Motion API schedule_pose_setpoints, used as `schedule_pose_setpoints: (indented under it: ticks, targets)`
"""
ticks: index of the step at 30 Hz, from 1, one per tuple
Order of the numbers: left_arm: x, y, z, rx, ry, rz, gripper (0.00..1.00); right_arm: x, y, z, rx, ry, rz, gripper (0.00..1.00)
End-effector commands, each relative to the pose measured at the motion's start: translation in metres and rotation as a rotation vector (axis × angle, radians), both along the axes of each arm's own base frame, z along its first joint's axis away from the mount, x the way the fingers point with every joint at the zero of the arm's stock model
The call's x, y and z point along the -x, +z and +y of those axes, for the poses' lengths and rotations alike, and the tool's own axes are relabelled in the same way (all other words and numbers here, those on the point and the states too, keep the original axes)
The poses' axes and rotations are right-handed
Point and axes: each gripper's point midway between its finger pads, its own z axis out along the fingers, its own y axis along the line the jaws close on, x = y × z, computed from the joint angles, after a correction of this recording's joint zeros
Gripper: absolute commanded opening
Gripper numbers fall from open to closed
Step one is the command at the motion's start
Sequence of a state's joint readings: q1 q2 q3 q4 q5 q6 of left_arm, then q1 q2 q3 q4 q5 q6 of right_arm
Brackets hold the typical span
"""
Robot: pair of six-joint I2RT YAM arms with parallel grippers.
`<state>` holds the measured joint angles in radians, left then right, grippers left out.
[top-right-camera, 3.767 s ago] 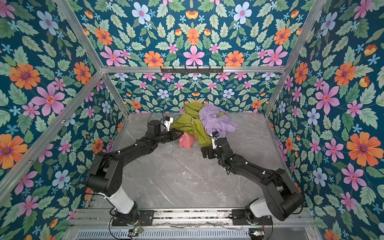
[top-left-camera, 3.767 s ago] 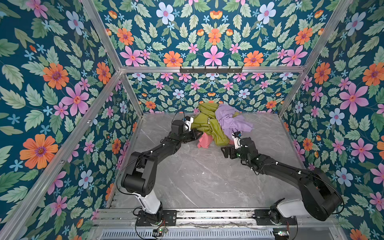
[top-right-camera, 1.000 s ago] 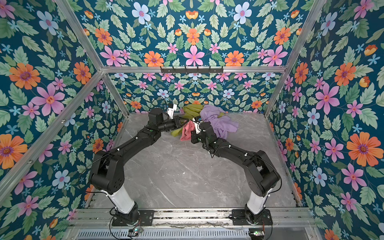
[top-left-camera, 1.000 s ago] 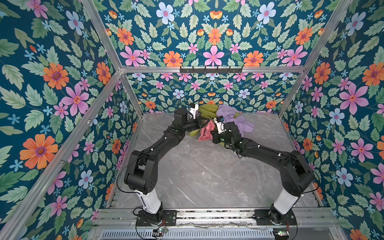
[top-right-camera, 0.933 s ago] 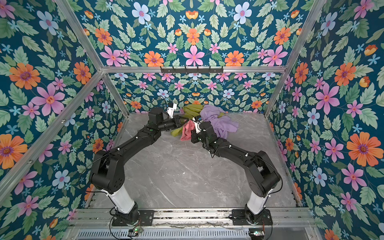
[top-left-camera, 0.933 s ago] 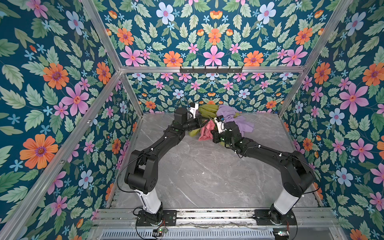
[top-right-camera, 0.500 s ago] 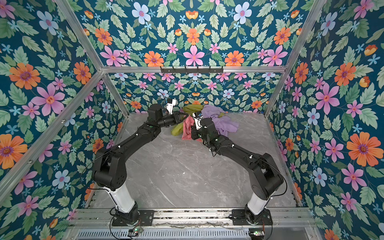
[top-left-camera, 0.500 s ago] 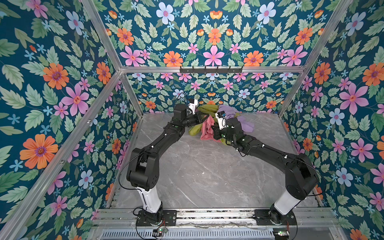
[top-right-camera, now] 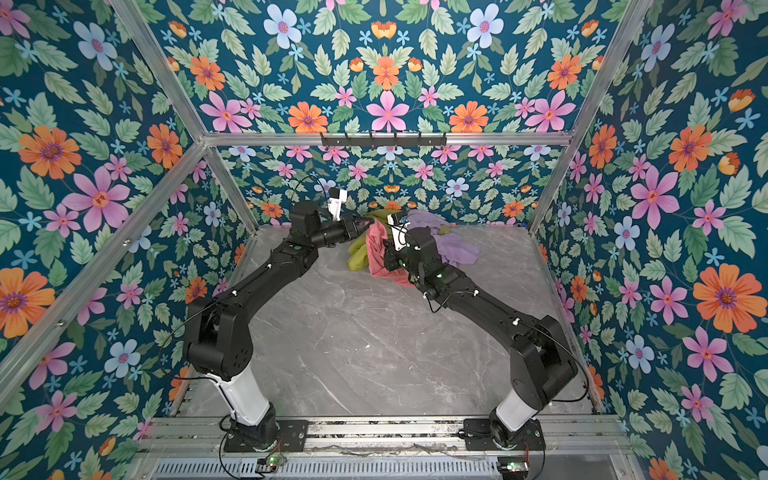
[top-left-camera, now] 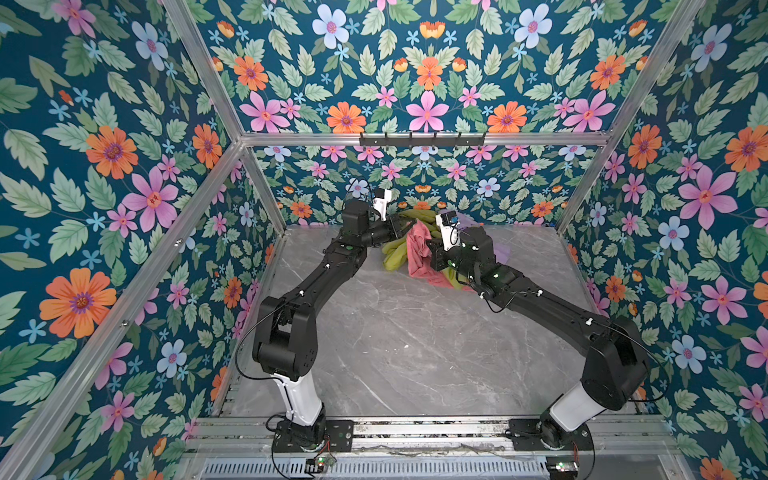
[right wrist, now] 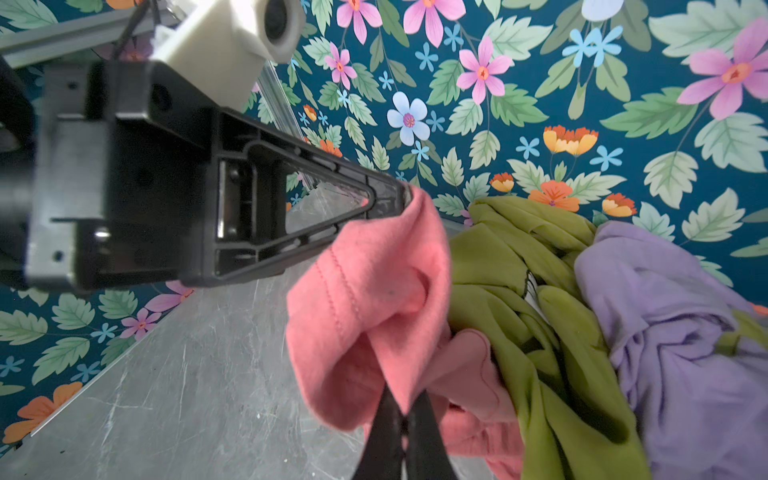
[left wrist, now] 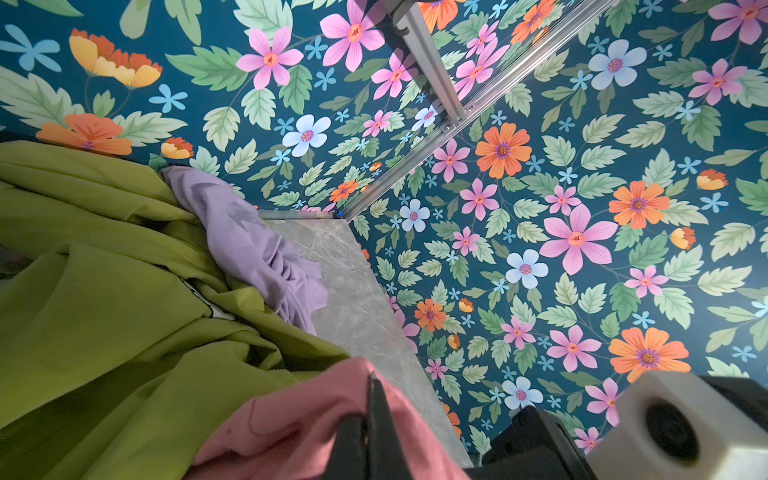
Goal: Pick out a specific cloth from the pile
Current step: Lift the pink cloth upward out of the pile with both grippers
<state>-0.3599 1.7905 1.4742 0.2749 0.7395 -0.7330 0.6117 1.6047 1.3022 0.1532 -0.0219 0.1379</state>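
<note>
Extraction step in hand: the cloth (right wrist: pixel 365 291) is pinched by both the left end effector (right wrist: pixel 405 199) and right end effector (right wrist: pixel 401 409), raised beside the pile (right wrist: pixel 561 316). Next, withdrawal clear of the olive cloth (left wrist: pixel 104 299) is judged necessary.

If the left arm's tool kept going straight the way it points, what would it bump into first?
The left tool, already shut on the pink cloth, points across past the right arm, toward the wall at the back right. It would probably meet that first, though depth is hard to judge.
</note>
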Motion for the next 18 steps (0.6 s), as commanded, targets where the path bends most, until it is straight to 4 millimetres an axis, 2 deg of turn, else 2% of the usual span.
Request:
schedule_pose_setpoints:
  ticks: [1, 7, 18]
  targets:
    - [-0.001, 0.014, 0.002, 0.021, -0.005, -0.042, 0.00, 0.001, 0.034, 0.000, -0.027, 0.009, -0.094, 0.00]
    - [-0.004, 0.026, 0.004, 0.035, 0.000, -0.065, 0.00, 0.003, 0.057, -0.002, -0.017, 0.014, -0.137, 0.00]
    - [-0.009, 0.064, 0.009, 0.072, 0.005, -0.130, 0.00, 0.006, 0.092, -0.003, -0.019, 0.033, -0.193, 0.00]
